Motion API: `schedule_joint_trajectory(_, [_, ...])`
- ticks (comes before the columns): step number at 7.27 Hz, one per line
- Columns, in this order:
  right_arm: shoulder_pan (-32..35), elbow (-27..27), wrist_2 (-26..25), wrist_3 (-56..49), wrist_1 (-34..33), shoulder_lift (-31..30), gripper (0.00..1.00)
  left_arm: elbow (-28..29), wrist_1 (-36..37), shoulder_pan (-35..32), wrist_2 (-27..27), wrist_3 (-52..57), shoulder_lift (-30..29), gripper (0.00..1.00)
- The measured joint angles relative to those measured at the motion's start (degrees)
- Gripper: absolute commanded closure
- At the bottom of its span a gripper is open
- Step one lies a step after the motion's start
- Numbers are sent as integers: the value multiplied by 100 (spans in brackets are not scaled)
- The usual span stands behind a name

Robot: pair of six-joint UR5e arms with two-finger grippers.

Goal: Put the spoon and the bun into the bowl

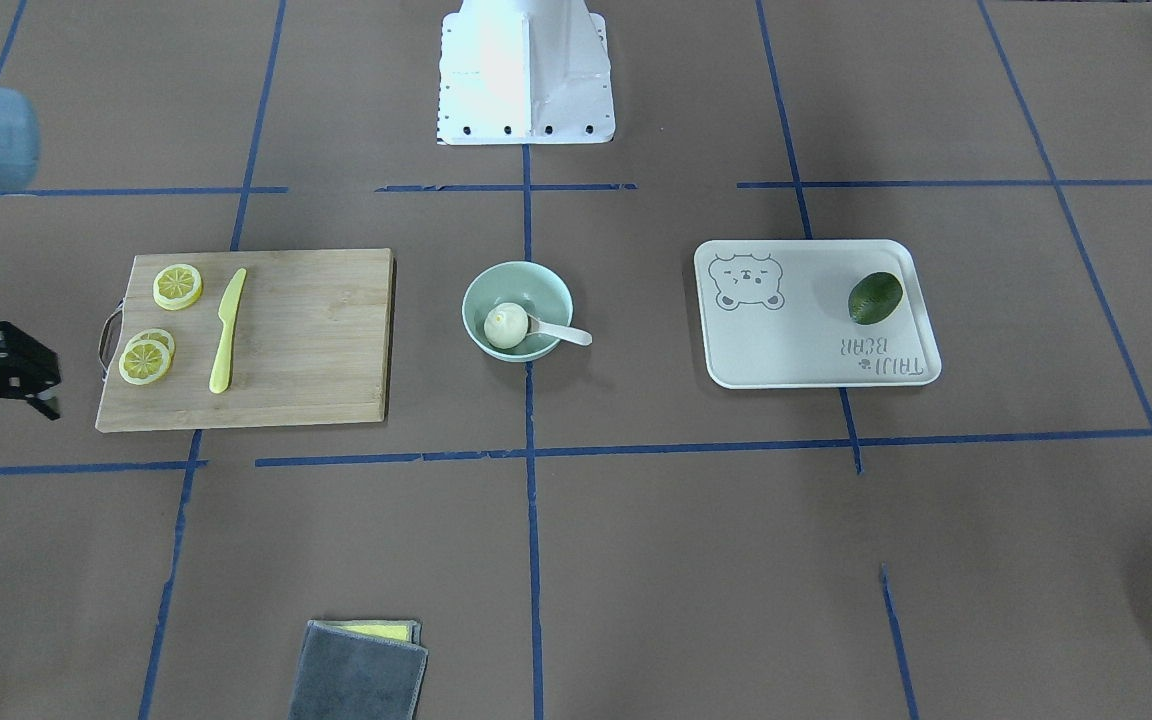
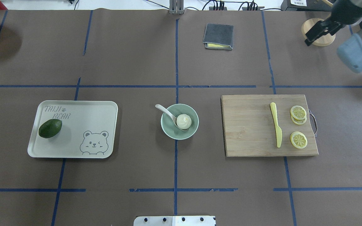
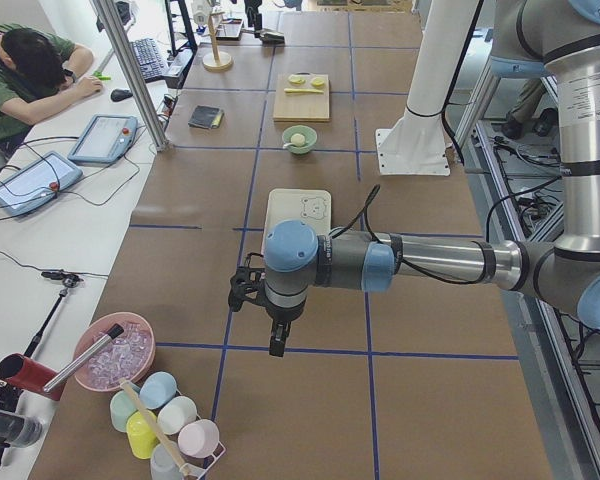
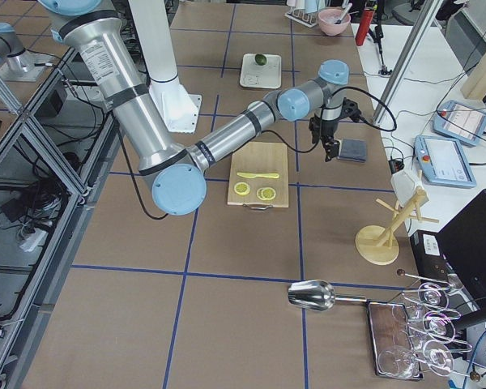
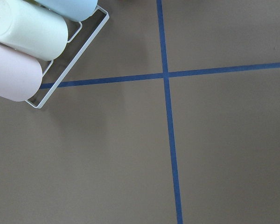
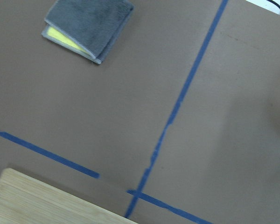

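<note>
Both things look to be placed, so the task reads as finished and the next move probably calls for nothing more than parking the arms, or at most a check that the spoon will not tip out. In the overhead view, farthest left, the tray [image 2: 83, 116] is a smooth pale rounded rectangle with a printed bear, and a dark green oval fruit [image 2: 50, 128] lies toward its 9 o'clock. The left gripper [image 3: 278, 343] hangs over bare table well short of the tray, seen only from the side, with its jaws wide open. At centre the bowl [image 2: 191, 130] is round, mint green, plain and glossy. The bun [image 2: 183, 121] sits inside it, a white pleated dome, matte and soft-looking. The spoon [image 2: 165, 111] has its scoop down beside the bun and its thick off-white handle leaning out over the rim at 10 o'clock. To the right lies the board [image 2: 247, 125], grained wood with a wire handle, carrying a yellow plastic knife [image 2: 276, 128] and lemon slices [image 2: 298, 139]. At 1 o'clock from the board the right gripper [image 2: 309, 41] is raised well apart from everything. It appears empty, and its jaws are wide open.
</note>
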Motion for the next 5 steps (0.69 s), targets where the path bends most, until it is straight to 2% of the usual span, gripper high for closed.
schedule_joint_trajectory(2, [709,91,84,-1219,-740,-456,0,6,14,6,-23,48,21,0])
schedule_joint_trajectory(3, [1017,180,85,-1461,-996,-838,0,5,16,8,-28,45,23,0])
schedule_joint_trajectory(5, [1514,279,58,-1594,-1002,-1752,0,9,18,9,-99,38,31,0])
